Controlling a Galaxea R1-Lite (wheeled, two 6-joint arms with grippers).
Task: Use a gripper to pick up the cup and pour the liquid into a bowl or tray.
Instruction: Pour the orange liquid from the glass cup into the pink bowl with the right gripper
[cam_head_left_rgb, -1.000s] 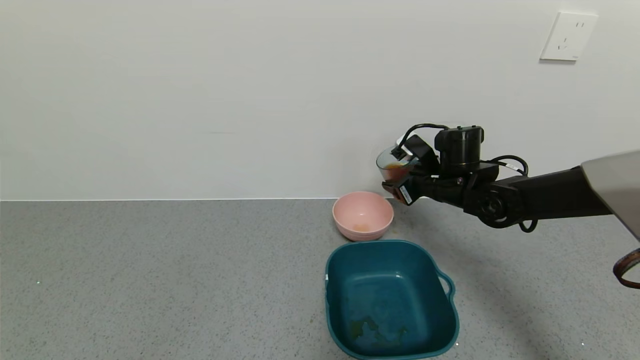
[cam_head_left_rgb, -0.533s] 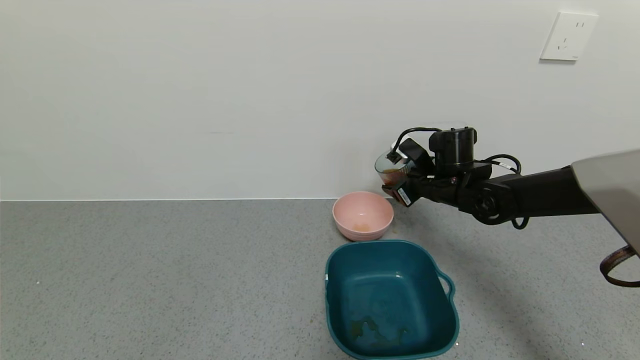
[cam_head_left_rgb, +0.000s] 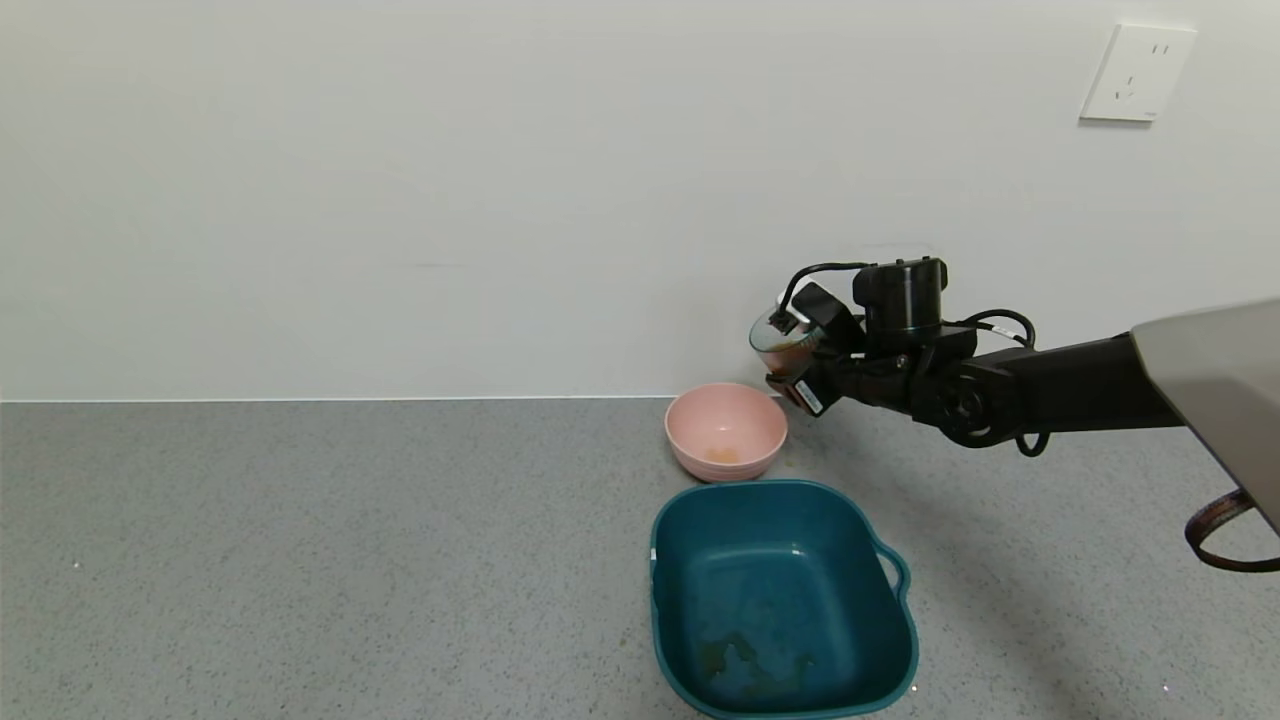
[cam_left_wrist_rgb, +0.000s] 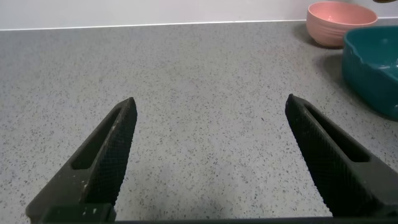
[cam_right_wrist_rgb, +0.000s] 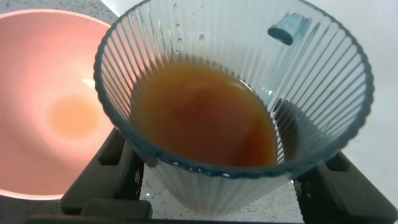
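— Cup (cam_right_wrist_rgb: 233, 118), where was it?

— One cup, clamped between the fingers (cam_right_wrist_rgb: 102, 171) of my right gripper (cam_head_left_rgb: 800, 362). I held it in the air, tipped toward the bowl, above and just to the right of the bowl's rim, close to the wall.

— What was in it?

— Red-orange liquid (cam_right_wrist_rgb: 202, 118), pooled toward the lower side of the ribbed wall.

— And your other gripper?

— My left gripper (cam_left_wrist_rgb: 208, 158) hung low over bare counter well to the left, its two fingers wide apart with nothing between them.

— What else did you count?

— One pink bowl (cam_head_left_rgb: 726, 431) and one teal tray (cam_head_left_rgb: 782, 598) with a handle on its right side. The bowl stood near the wall; the tray sat just in front of it, close but I could not tell if touching.

— Their contents?

— A small orange puddle lay at the bowl's bottom. The tray held only a thin smear near its front.

— The room?

— A grey speckled counter (cam_head_left_rgb: 300, 560) met a plain white wall (cam_head_left_rgb: 400, 200), with one white socket (cam_head_left_rgb: 1137, 72) high on the right.
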